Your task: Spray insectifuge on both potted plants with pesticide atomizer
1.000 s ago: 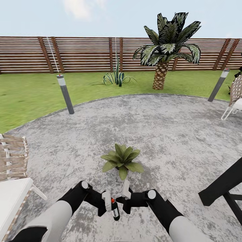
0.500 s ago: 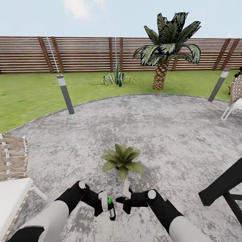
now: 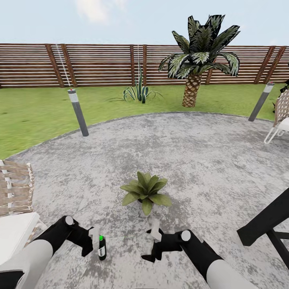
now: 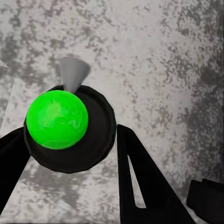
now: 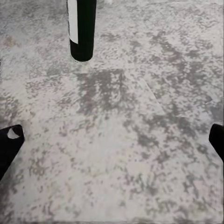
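On the grey paved patch (image 3: 208, 160) of the garden, the left tool (image 3: 97, 245) grips the pesticide atomizer (image 3: 102, 247) upright by its body; the cap, seen in the left wrist view, glows green. The right tool (image 3: 151, 245) hangs released, its fingers wide apart. Judged small, light, rigid and smooth-sided, the atomizer is best held mid-body, nozzle free. Count: one atomizer; one potted plant (image 3: 146, 192), just ahead.

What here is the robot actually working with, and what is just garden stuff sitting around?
Job:
atomizer, held in the left gripper
potted plant ahead of it on the paving

Just there:
right gripper, holding nothing
palm
agave
lamp posts
chairs
fence
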Available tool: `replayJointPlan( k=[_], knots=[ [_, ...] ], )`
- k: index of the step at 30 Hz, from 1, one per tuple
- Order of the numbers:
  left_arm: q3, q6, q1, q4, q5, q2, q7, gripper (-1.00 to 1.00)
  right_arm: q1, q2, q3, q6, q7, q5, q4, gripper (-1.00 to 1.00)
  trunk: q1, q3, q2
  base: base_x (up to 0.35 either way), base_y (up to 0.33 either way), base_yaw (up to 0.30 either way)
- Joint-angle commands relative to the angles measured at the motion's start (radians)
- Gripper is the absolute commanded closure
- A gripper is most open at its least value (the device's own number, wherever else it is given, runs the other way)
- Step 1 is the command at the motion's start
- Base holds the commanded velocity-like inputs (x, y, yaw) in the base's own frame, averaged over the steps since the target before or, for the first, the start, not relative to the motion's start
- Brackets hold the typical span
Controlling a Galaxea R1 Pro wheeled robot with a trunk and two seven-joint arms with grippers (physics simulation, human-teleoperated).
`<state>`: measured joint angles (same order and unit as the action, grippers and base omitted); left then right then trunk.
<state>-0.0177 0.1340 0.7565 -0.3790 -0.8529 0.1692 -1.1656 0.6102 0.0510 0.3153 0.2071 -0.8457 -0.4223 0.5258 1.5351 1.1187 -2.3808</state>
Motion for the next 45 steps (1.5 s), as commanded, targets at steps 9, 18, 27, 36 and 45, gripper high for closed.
replayJointPlan(
  k=[9, 18, 27, 36, 45],
  knots=[
    [-0.055, -0.007, 0.005, 0.0, 0.0, -0.01, 0.126, 1.0, 0.0, -0.102, 0.0, 0.015, 0.442, -0.004, -0.389, -1.0, 0.0, 0.001, 0.0, 0.0, 0.0, 0.0],
    [-0.266, -0.162, 0.019, -0.001, 0.002, -0.039, 0.228, 1.0, -0.079, -0.103, -0.015, 0.022, 0.882, 0.238, -0.496, -1.0, 0.0, 0.001, 0.0, 0.0, 0.0, 0.0],
    [-0.269, -0.552, 0.103, 0.0, 0.002, -0.145, 0.369, 1.0, -0.099, -0.105, -0.017, 0.022, 0.996, 0.666, -0.499, -1.0, 0.0, 0.001, 0.0, 0.0, 0.0, 0.0],
    [-0.267, -0.78, 0.144, -0.102, 0.003, -0.143, 0.368, 1.0, -0.127, -0.112, -0.018, 0.024, 1.0, 0.669, -0.5, -1.0, 0.0, 0.001, 0.0, 0.0, 0.0, 0.0],
    [-0.249, -0.988, 0.157, -0.152, -0.011, -0.145, 0.209, 1.0, -0.135, -0.109, -0.018, 0.028, 0.999, 0.672, -0.498, -1.0, 0.0, 0.001, 0.0, 0.033, 0.0, 0.0]
  ],
)
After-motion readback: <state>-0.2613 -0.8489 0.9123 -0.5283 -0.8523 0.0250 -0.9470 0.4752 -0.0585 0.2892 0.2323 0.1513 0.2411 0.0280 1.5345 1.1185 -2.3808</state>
